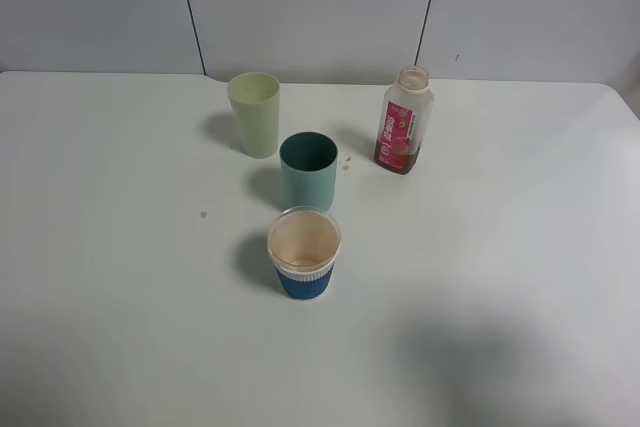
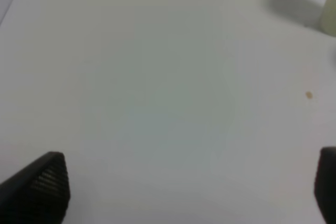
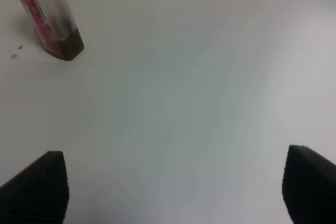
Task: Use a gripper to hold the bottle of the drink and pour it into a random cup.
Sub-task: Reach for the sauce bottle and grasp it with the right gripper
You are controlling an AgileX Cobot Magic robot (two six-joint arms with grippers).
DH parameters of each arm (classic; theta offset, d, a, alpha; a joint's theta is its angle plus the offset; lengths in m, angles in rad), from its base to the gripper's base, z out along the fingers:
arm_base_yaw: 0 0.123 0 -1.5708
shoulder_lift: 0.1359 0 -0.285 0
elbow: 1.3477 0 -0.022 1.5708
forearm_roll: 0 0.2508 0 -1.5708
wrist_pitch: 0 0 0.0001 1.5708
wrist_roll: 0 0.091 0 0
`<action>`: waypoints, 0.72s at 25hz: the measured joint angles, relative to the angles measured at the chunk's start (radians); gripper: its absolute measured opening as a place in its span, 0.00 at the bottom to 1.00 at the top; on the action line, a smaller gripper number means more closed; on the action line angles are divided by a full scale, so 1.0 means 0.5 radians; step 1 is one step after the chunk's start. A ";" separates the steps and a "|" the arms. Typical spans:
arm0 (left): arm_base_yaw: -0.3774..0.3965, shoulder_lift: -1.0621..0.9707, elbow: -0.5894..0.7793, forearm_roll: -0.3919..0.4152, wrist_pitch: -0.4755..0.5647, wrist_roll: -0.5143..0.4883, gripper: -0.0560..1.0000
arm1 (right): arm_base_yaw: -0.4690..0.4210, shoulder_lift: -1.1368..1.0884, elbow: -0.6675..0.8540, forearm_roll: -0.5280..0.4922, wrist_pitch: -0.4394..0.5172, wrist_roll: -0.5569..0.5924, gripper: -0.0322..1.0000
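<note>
From the high camera, a white table (image 1: 120, 327) carries four things, and neither arm shows. A small, clear, squarish plastic bottle (image 1: 404, 120) with a pink-red label stands upright and capless toward the far right, with a shallow layer of brown drink in its bottom. Near it on the left stands a dark teal-green tapered tumbler (image 1: 308, 171). A pale yellow-green tumbler (image 1: 254, 112) stands farther back and left. A clear cup (image 1: 304, 277) in a blue ribbed sleeve stands nearer the camera. All three are upright and apart from one another. A few crumbs (image 1: 346, 163) lie between the teal tumbler and the bottle.

In the left wrist camera, the left gripper (image 2: 184, 187) hovers over bare table with its two dark fingers spread wide and nothing between them. Only a sliver of the pale tumbler (image 2: 331, 3) shows, well away.

In the right wrist camera, the right gripper (image 3: 173, 184) is likewise spread wide and empty above the table. The bottle (image 3: 50, 17) stands ahead of it and off to one side, well apart from the fingers.

The step in hand looks like the approach, since nothing is gripped yet. The bottle stands on the right arm's side, so that arm seems the natural one to take it. The next move calls for bringing the open fingers level with the bottle's body, one on each flat face below the neck. They should close firmly without crushing the thin plastic. The bottle is light and nearly empty, so a stray nudge could topple it.
</note>
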 joint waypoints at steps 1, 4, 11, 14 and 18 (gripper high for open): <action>0.000 0.000 0.000 0.000 0.000 0.000 0.93 | 0.000 0.005 -0.018 0.000 -0.018 0.000 0.81; 0.000 0.000 0.000 0.000 0.000 0.000 0.93 | 0.000 0.121 -0.141 -0.012 -0.121 0.000 0.81; 0.000 0.000 0.000 0.000 0.000 0.000 0.93 | 0.000 0.651 -0.359 -0.073 -0.279 0.000 0.81; 0.000 0.000 0.000 0.000 0.000 0.000 0.93 | 0.000 0.910 -0.389 -0.073 -0.345 -0.002 0.81; 0.000 0.000 0.000 0.000 0.000 0.000 0.93 | 0.000 1.289 -0.396 -0.080 -0.428 -0.004 0.81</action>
